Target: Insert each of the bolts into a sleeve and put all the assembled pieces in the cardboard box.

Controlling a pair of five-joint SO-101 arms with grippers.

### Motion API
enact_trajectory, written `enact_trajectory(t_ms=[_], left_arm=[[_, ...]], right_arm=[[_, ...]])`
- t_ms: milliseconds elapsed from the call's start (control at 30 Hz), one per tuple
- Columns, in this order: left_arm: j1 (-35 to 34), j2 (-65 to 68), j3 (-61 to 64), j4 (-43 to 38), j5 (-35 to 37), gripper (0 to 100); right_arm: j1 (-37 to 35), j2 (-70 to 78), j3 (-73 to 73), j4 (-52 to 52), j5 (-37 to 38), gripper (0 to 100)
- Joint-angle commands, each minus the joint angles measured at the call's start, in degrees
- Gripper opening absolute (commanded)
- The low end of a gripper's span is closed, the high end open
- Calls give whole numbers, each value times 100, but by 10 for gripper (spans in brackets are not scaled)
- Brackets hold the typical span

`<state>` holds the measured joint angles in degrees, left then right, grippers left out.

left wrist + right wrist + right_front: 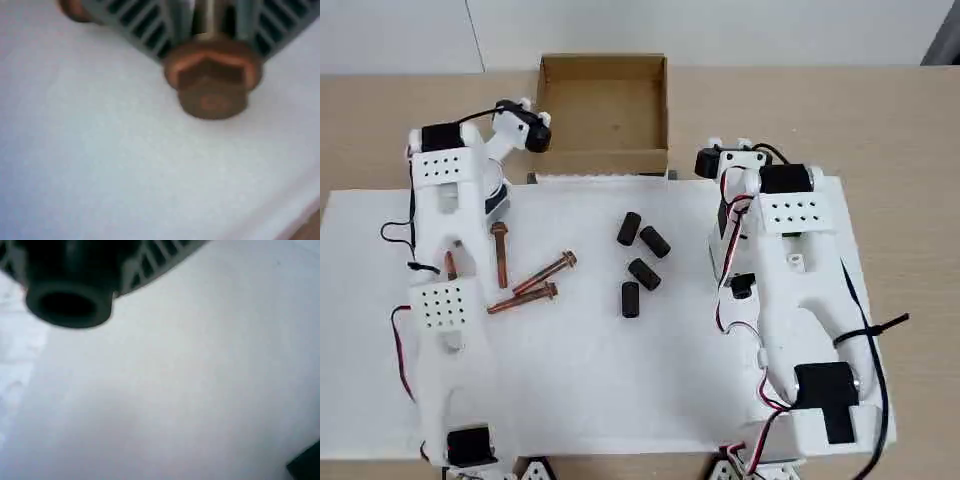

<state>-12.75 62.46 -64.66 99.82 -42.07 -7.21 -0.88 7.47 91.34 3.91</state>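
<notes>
My left gripper (210, 30) is shut on a copper bolt (212, 82), whose hex head hangs just above the white mat. In the high view this bolt (450, 265) is hidden under the left arm. My right gripper (70, 260) is shut on a black sleeve (67, 302) with its open bore facing the camera; the high view shows this sleeve (742, 285) at the mat's right side. Four loose bolts (545, 272) lie at the left. Several loose sleeves (643, 273) lie in the middle. The cardboard box (603, 158) stands at the back.
A white mat (620, 380) covers the table between the two arms. Cables run along both arms. Another copper bolt (70, 7) lies close behind the left gripper. Bare mat stretches in front of the sleeves.
</notes>
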Motion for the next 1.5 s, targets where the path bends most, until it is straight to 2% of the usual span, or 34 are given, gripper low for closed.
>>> enact_trajectory(t_ms=[0, 300, 433, 567, 633, 800, 900, 1200, 1367, 1467], left_arm=[[-53, 44, -92, 44, -35, 5], [-18, -53, -171, 53, 9, 5], [-44, -747, -171, 53, 413, 5], [105, -1503, 31, 53, 527, 5], [255, -1873, 330, 53, 607, 5], [642, -3112, 1059, 53, 1960, 5], [905, -3886, 1648, 53, 2435, 5], [1644, -6127, 3829, 44, 2611, 5], [2066, -7376, 5095, 18, 3745, 5], [2418, -8018, 5798, -26, 4299, 5]], right_arm=[[13, -312, -35, 75, 53, 5], [4, -769, -35, 145, 53, 5], [-180, -1596, -35, 382, 62, 4], [-347, -2281, 79, 585, 62, 4], [-356, -2536, 176, 585, 62, 4], [-347, -3125, 554, 585, 26, 5], [-338, -3547, 721, 593, 26, 7], [-321, -4998, 818, 558, 18, 4], [-321, -5543, 1486, 347, -35, 4], [-347, -5974, 1890, 163, -448, 4]])
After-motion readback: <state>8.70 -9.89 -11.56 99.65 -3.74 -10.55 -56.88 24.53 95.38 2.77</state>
